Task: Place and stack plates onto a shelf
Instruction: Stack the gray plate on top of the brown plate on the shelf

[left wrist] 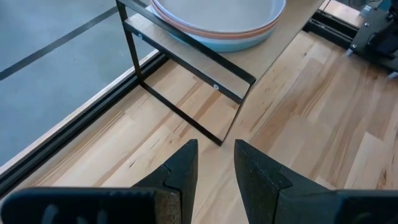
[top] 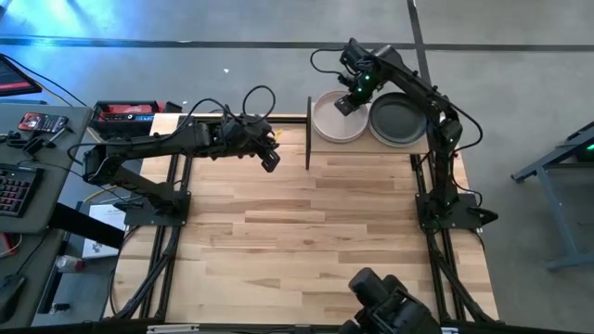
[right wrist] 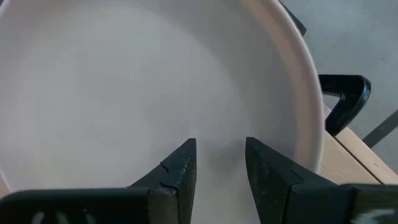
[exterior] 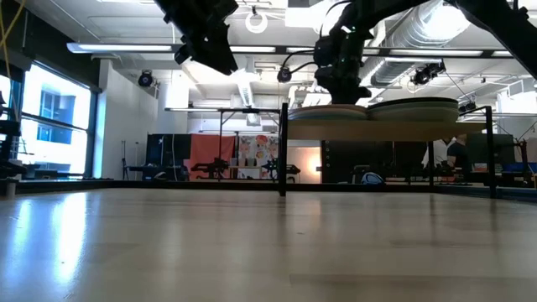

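The shelf stands at the table's far edge and carries two stacks of plates. The left stack has a whitish plate on top, with pink and pale teal rims showing under it. The right stack is topped by a grey plate. My right gripper hovers open just over the whitish plate, fingers pointing down with nothing between them. My left gripper is open, raised above the table to the left of the shelf.
The shelf's black left post stands close to the right of my left gripper. A black camera mount sits at the near edge. A red box lies by the far left corner. Bare plank tabletop stretches between the arms.
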